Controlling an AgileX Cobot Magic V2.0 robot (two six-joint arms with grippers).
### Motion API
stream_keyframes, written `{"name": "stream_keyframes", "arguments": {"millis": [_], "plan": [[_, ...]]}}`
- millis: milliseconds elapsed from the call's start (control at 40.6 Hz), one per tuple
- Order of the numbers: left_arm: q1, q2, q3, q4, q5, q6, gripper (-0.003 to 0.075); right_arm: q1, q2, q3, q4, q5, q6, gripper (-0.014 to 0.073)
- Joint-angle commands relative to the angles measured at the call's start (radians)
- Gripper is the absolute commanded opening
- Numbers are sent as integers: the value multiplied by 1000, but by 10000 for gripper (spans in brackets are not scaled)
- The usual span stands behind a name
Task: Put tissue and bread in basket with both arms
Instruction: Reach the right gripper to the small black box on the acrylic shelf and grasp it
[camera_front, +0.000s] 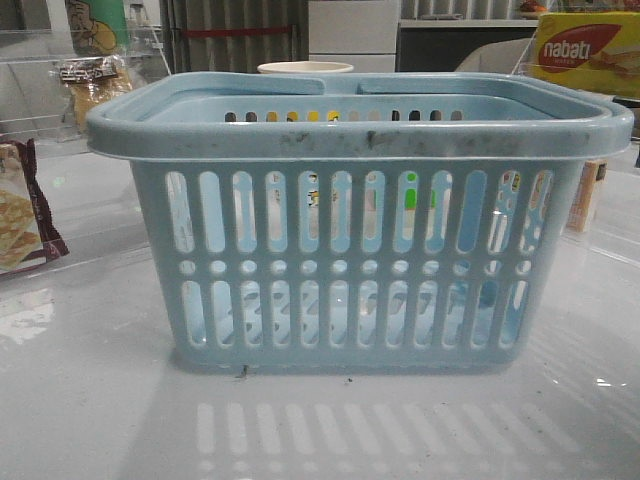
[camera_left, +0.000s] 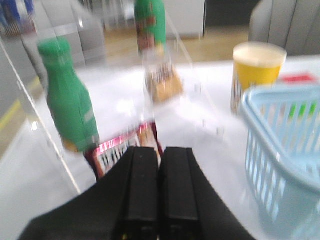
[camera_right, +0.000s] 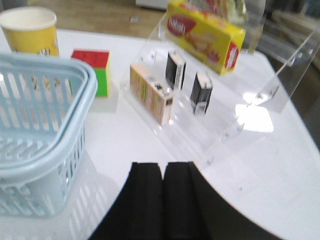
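The light-blue basket (camera_front: 360, 270) stands mid-table, and no item shows inside it. It also shows in the left wrist view (camera_left: 285, 150) and the right wrist view (camera_right: 40, 125). The bread (camera_left: 162, 85), in a clear wrapper, sits on a clear shelf ahead of my left gripper (camera_left: 160, 150), which is shut and empty. The bread also shows in the front view (camera_front: 95, 85). Two small blackish tissue packets (camera_right: 201, 92) (camera_right: 175, 69) stand on a clear shelf ahead of my right gripper (camera_right: 163, 167), which is shut and empty. Neither gripper shows in the front view.
A maroon-edged snack bag (camera_left: 120, 147) and two green bottles (camera_left: 67, 100) (camera_left: 150, 22) are near the bread. A yellow cup (camera_right: 32, 32), a red-green cube (camera_right: 95, 70), a beige box (camera_right: 150, 92) and the nabati box (camera_right: 205, 35) are near the tissue.
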Motion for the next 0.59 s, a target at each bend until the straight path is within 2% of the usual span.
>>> {"name": "stream_keyframes", "arguments": {"millis": [0,271,344,418,492,566], "plan": [[-4,64,-2,-10,-38,-5,90,-3,73,-26,4,-13,-2,56],[-4,195,34,-6,-36,-5,91,-3,213,9,4,24,-2,57],[-4,212,36,5,-38,-3,128,-3,237,9,4,27,-2,87],[-4,222,38,9,-38,-3,230,-3,254,9,4,27,-2,203],[-4,227,38,9,-38,-3,386,-3,268,9,3,27,-2,381],[-4,227,38,9,-38,-3,492,-3,281,9,3,22,-2,507]]}}
